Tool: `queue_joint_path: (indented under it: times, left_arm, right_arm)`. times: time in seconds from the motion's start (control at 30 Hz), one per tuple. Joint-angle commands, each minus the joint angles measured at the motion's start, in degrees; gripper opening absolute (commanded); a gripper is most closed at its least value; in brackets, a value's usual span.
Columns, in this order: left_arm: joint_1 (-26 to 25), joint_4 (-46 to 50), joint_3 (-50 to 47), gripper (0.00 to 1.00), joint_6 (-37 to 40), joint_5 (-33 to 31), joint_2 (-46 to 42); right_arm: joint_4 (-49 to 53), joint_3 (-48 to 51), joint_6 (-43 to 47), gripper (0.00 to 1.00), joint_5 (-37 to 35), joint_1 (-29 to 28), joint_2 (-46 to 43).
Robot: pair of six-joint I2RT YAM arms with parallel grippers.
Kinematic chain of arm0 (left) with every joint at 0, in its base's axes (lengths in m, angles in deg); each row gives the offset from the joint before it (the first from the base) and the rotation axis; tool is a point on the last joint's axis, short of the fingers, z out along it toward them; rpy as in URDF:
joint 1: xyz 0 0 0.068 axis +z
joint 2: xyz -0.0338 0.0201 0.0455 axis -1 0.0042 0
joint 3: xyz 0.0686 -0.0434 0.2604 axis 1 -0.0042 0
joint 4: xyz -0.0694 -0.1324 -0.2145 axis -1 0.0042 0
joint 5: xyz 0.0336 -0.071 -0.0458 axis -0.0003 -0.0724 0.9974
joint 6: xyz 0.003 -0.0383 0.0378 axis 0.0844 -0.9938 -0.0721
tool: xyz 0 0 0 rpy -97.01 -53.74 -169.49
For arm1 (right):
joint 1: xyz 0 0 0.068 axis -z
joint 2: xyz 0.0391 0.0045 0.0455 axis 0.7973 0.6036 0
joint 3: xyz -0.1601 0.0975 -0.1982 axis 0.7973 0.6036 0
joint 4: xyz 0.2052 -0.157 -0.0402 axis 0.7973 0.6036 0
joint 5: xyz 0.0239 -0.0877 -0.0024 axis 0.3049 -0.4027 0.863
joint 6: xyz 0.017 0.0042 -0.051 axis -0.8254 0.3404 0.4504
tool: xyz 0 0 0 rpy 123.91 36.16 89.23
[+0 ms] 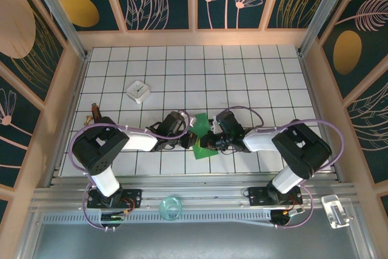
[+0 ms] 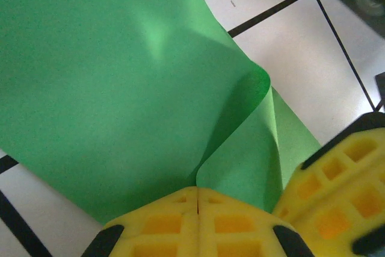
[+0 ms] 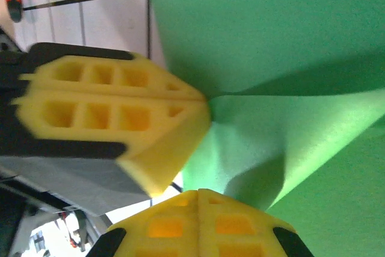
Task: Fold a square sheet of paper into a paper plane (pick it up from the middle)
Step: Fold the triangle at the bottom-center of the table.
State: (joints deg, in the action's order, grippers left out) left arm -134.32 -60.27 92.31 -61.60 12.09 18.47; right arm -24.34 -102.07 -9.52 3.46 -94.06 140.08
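Green paper (image 1: 200, 124) hangs pinched above the near middle of the surface (image 1: 242, 71), left fingers (image 2: 162, 224) and right fingers (image 3: 234, 224) clamped on it side by side, so I'd fold slowly, edges matched.

tiled table (image 1: 242, 71), white box (image 1: 138, 91), green paper (image 1: 204, 150)

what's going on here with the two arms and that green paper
The robot is working a thin bright-green square sheet of paper at the middle of the white tiled table. The left hand and the right hand are both shut on it, pinching close together with their fingertips almost side by side. The sheet is bowed and curled between them rather than flat, and it has no plane shape yet. A small white square box sits untouched farther back on the left.
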Motion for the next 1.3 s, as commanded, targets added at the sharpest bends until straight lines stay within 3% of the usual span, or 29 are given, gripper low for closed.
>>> queue_joint_path:
  times: [0.0, 0.43, 0.77, 1.27]
  left_arm:
    - [0.4, 4.8, -0.4, 0.00, 1.3, -1.7, 2.5]
    - [0.4, 4.9, -0.4, 0.00, 1.4, -2.0, 2.5]
    - [0.3, 5.1, -0.4, 0.00, 1.5, -2.1, 2.4]
    - [0.4, 5.3, -0.1, 0.00, 1.7, -2.3, 2.8]
  right_arm:
    - [1.8, -0.1, 2.2, 0.00, -0.6, 0.6, 1.4]
    - [6.9, 0.0, 3.7, 0.00, -1.3, 0.1, -5.7]
    - [2.3, -2.0, 0.7, 0.00, -1.1, -5.2, 0.1]
    - [11.7, 1.7, 2.2, 0.00, -3.6, -8.2, -0.8]
